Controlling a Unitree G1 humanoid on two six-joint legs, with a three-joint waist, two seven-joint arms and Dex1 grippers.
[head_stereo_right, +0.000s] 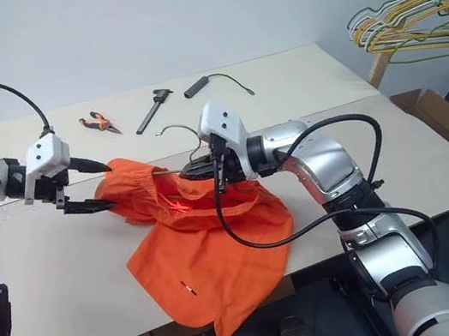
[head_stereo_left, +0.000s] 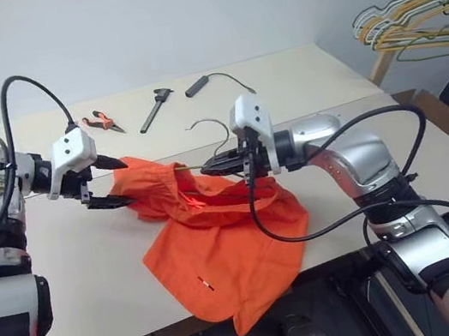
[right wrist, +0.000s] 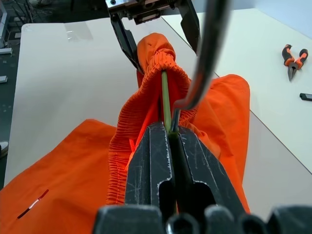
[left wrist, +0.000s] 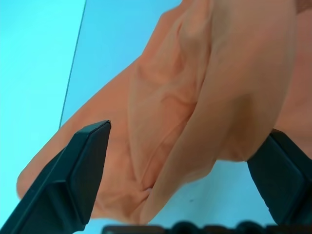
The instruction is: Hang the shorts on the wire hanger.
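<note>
Standing wide open, the left gripper [head_stereo_left: 110, 184] flanks one end of the shorts [head_stereo_left: 220, 243], holding nothing; right of it, the right gripper [head_stereo_left: 222, 165] clamps the wire hanger [right wrist: 165, 100], threaded into the waistband. Hanging looks partly done, with a corner of the fabric draped off the table [head_stereo_left: 79, 281].

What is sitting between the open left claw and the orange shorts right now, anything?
Nothing visible. The left claw is open with the bunched end of the shorts right between its fingers. The right claw is shut on the wire hanger, which runs into the waistband.
</note>
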